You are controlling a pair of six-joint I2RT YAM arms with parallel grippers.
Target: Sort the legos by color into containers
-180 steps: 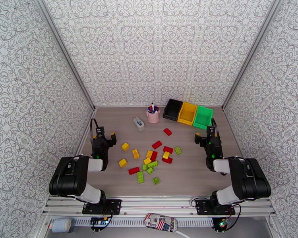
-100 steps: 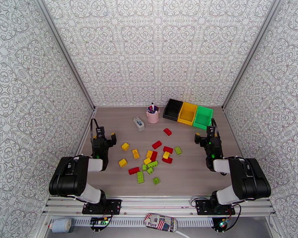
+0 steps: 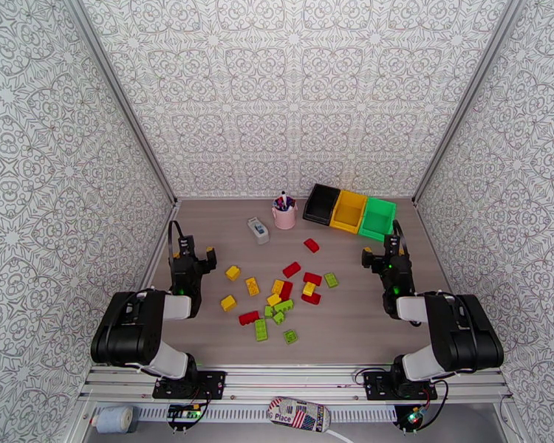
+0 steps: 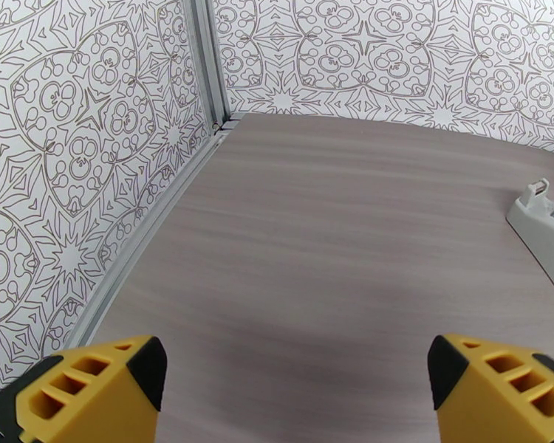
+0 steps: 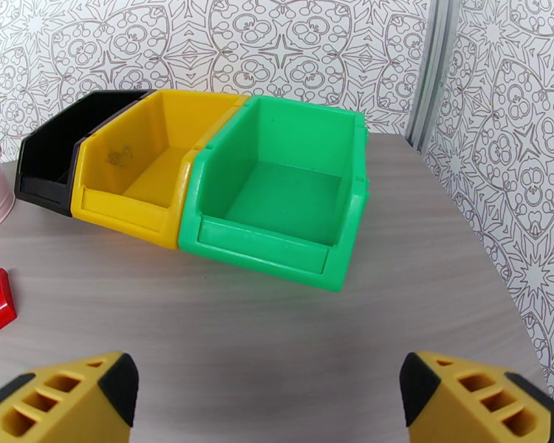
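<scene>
Both grippers hang with jaws wide apart and nothing between them. The left gripper (image 3: 195,254) is at nine o'clock of the table (image 3: 351,326), its yellow fingertips (image 4: 92,385) framing bare wood. The right gripper (image 3: 382,254) is at three o'clock, its camera facing the containers (image 3: 349,210). The legos (image 3: 281,293) lie loose at the table's centre, red, yellow and lime green mixed, several touching in a clump. A lone red brick (image 3: 311,245) sits at one o'clock of that clump, nearer the bins. No brick appears in any bin. The three joined bins stand at one o'clock of the table: the black bin (image 5: 63,160), the yellow bin (image 5: 151,164) and the green bin (image 5: 284,190), all apparently empty but for a faint smudge in the yellow one. A pink cup (image 3: 284,214) of pens stands at twelve o'clock, with a small white box (image 3: 258,230) at its seven o'clock. Sorting looks not yet begun. A first pick would likely go best on an outlying brick, clear of the clump, with the jaws squared across its short sides. Red is presumably for the black bin, there being no red one. The only legible writing is "Place" on a stars-and-stripes tag (image 3: 299,416) by the frame at six o'clock; bricks and bins show no readable marks.
</scene>
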